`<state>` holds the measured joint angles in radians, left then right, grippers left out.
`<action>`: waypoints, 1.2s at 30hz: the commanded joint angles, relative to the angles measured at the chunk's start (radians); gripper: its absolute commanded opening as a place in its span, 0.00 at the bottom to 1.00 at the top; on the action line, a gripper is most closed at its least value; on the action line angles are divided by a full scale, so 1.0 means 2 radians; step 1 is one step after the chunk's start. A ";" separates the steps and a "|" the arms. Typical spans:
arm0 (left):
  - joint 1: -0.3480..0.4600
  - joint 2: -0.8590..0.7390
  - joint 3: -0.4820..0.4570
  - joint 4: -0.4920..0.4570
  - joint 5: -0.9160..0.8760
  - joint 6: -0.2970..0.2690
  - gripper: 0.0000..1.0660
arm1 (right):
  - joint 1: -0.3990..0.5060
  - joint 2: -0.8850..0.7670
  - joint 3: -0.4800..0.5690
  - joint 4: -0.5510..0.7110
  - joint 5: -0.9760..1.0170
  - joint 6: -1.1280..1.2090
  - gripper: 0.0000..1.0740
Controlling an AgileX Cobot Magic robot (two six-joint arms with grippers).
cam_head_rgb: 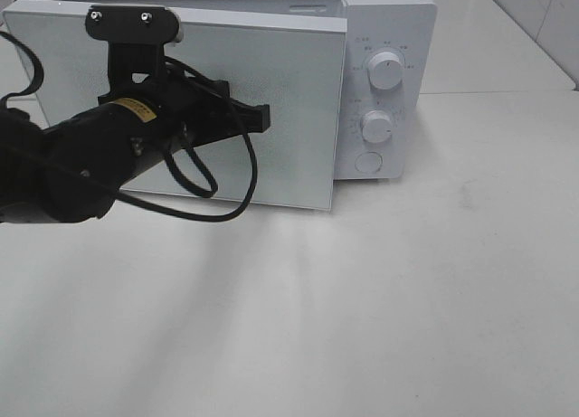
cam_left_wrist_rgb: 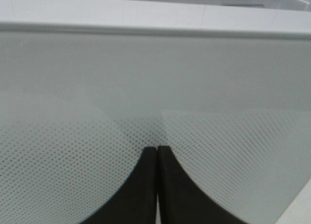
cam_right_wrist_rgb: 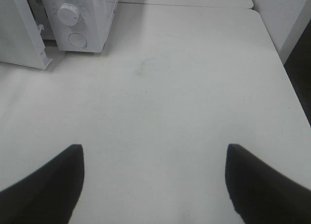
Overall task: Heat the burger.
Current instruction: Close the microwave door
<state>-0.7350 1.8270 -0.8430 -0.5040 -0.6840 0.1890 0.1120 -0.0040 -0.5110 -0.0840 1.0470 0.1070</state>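
Against the front of the white microwave point(cam_head_rgb: 389, 37), the left arm is stretched out low and nearly level from the left side, with its wrist camera bracket raised above it. A black cable point(cam_head_rgb: 226, 200) is looped beneath the arm. The left gripper point(cam_head_rgb: 262, 117) is aimed at the door point(cam_head_rgb: 289, 73). In the left wrist view its fingers are seen pressed together with nothing between them, and their tips point(cam_left_wrist_rgb: 157, 148) are set at the dotted panel of the door, apparently touching it, though contact cannot be confirmed. The door seems to stand slightly ajar on the side nearest the knobs point(cam_head_rgb: 386, 71).

The right gripper point(cam_right_wrist_rgb: 153, 148) is shown only in its own wrist view. It is held above the bare white table point(cam_head_rgb: 362, 299), well apart from the microwave, and its jaws are spread wide with nothing held.

The burger is not seen in any view. Its place relative to either gripper cannot be told, since the interior is hidden by the door's panel. A round button point(cam_head_rgb: 368, 162) is set below the knobs.
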 commanded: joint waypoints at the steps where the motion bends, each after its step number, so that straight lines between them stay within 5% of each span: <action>1: -0.002 0.018 -0.039 -0.012 0.009 0.018 0.00 | -0.003 -0.013 0.000 0.000 -0.002 -0.004 0.71; 17: -0.002 0.073 -0.147 -0.095 0.034 0.085 0.00 | -0.003 -0.013 0.000 0.000 -0.002 -0.004 0.71; 30: 0.012 0.089 -0.189 -0.100 0.063 0.090 0.00 | -0.003 -0.013 0.000 0.000 -0.002 -0.004 0.71; 36: 0.000 0.068 -0.189 -0.088 0.151 0.090 0.00 | -0.003 -0.013 0.000 0.000 -0.002 -0.004 0.71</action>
<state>-0.7450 1.9870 -1.2000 -0.6680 -0.3880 0.3690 0.1120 -0.0040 -0.5110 -0.0830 1.0470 0.1070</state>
